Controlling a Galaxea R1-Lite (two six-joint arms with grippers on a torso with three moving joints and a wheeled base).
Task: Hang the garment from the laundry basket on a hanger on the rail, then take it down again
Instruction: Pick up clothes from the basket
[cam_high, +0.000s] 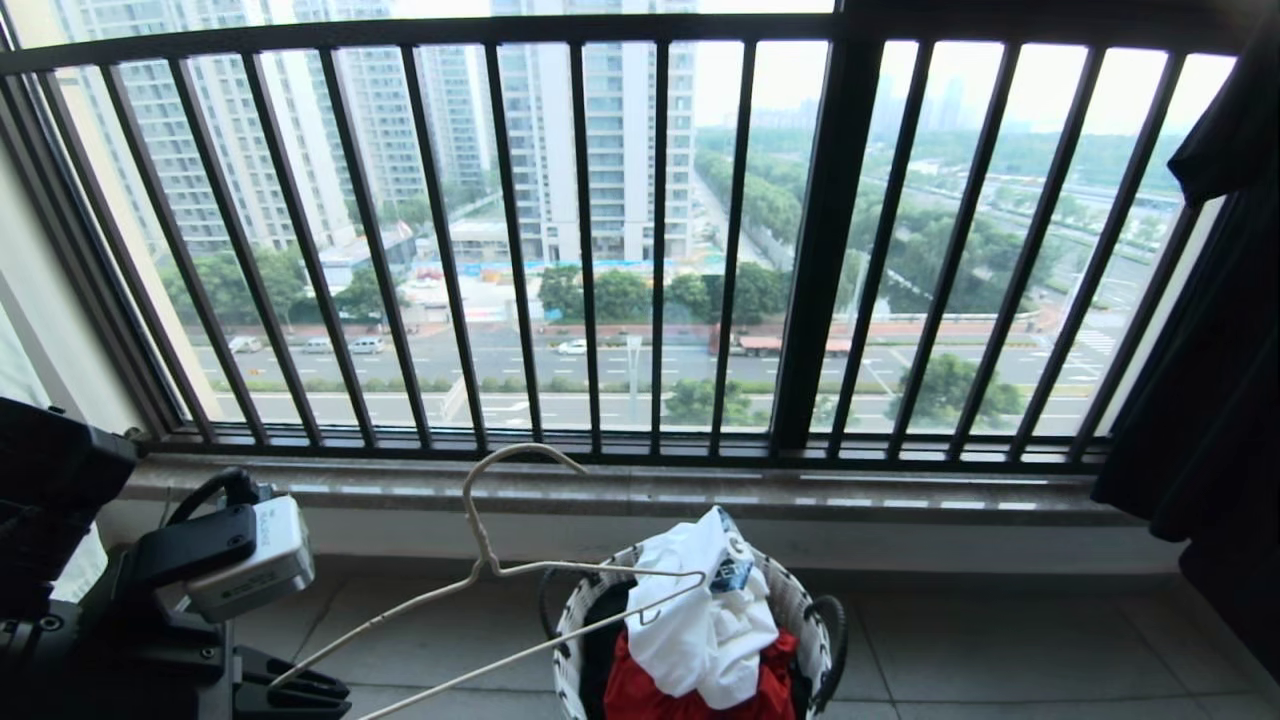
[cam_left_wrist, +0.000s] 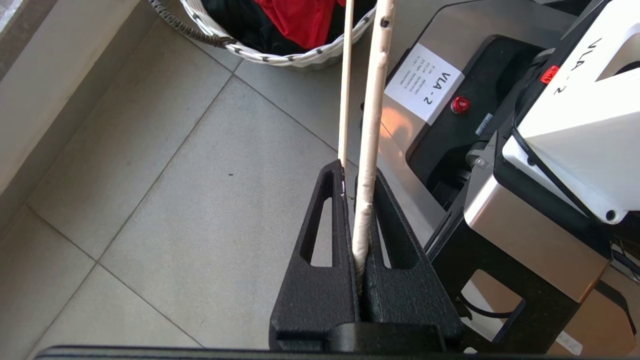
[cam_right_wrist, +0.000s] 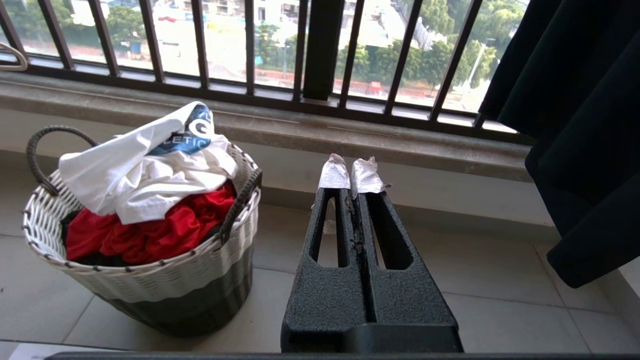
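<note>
In the head view, the left gripper sat low at the robot's left, its jaws closed on one end of the hanger. From the grip the wire frame reached away towards the basket, its far tip over the shirt heaped on top, its hook rising before the railing.

In the left wrist view, the left gripper pinched the hanger between its fingers, the wire running straight ahead to the basket and the red cloth in it.

In the right wrist view, the right gripper stood shut and empty, beside the basket. The shirt lay over the red cloth, apart from the fingertips. A dark curtain hung on the other side.
</note>
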